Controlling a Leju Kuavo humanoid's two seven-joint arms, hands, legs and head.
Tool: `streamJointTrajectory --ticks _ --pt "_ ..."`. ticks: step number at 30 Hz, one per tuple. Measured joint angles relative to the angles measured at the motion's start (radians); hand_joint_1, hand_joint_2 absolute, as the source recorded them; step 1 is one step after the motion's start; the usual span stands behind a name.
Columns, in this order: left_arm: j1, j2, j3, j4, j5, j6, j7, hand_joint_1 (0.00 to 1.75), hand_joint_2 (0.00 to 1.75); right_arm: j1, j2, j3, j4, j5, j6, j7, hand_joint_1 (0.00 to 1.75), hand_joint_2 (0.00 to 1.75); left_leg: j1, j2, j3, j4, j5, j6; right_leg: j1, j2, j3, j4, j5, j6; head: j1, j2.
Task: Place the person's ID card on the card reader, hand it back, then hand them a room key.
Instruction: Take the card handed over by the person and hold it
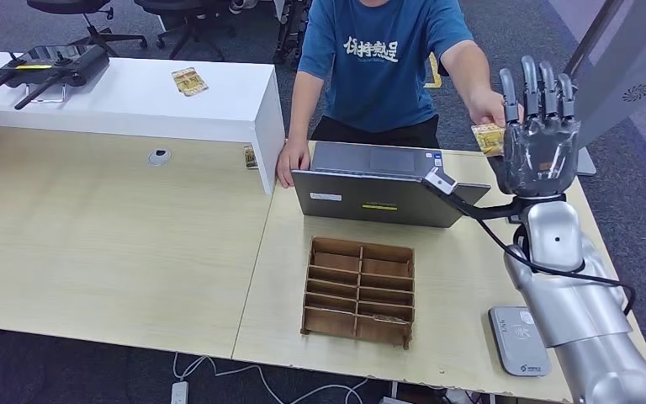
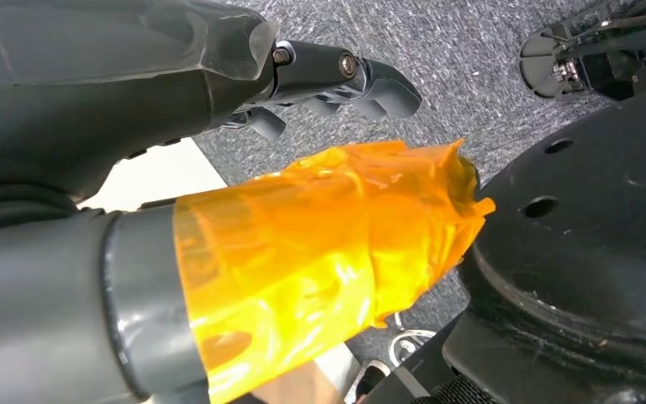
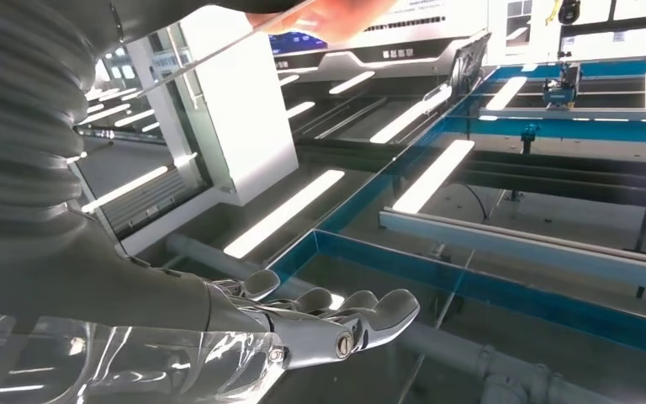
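Your right hand is raised, fingers straight and apart, grasping nothing. The ID card sits in the person's hand just beside it — yellow, long axis running toward your palm, its far end hidden behind your hand. Its print is too small to read. The card reader lies on the worktop by your right arm. Your left hand hangs low; its fingers are released.

— How's the light on the table?
— Bright, even, soft shadows; sharp overall.
— And the wrist views?
— Ceiling light strips glare white (overexposed), the near orange tape is slightly soft.
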Motion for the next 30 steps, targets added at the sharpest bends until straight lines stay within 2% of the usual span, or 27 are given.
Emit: streamJointTrajectory --ticks 9,16,17,21,30 --pt "0.008 -0.017 0.003 0.000 0.007 0.010 0.000 0.00 0.00 0.108 -0.056 -0.058 -0.111 -0.109 -0.026 -0.052 0.00 1.75 0.000 0.000 -0.001 0.000 -0.001 0.000 0.000 -0.001 0.000 0.000 0.000 0.000 0.000 0.000" --pt "0.009 -0.020 0.010 0.000 0.007 0.012 0.000 0.00 0.00 0.151 -0.082 -0.089 -0.163 -0.122 -0.028 -0.063 0.00 1.75 0.000 0.000 0.000 0.000 -0.001 0.000 0.000 0.000 0.000 0.000 0.000 0.000 0.000 0.000" --pt "0.009 -0.020 0.010 0.000 0.007 0.012 0.000 0.00 0.00 0.154 -0.083 -0.091 -0.167 -0.124 -0.027 -0.066 0.04 1.75 0.000 0.000 0.000 0.000 -0.001 0.000 0.000 0.000 0.000 0.000 0.000 0.000 0.000 0.000" --pt "0.009 -0.023 0.018 0.000 0.007 0.012 0.000 0.00 0.00 0.165 -0.083 -0.099 -0.180 -0.138 -0.025 -0.085 1.71 1.75 0.000 0.000 0.000 0.000 -0.001 0.000 0.000 0.000 0.000 0.000 0.000 0.000 0.000 0.000" --pt "0.009 -0.025 0.028 0.000 0.007 0.012 0.000 0.00 0.00 0.179 -0.083 -0.105 -0.193 -0.148 -0.025 -0.096 1.75 1.75 0.000 0.000 0.000 0.000 -0.001 0.000 0.000 0.000 0.000 0.000 0.000 0.000 0.000 0.000"
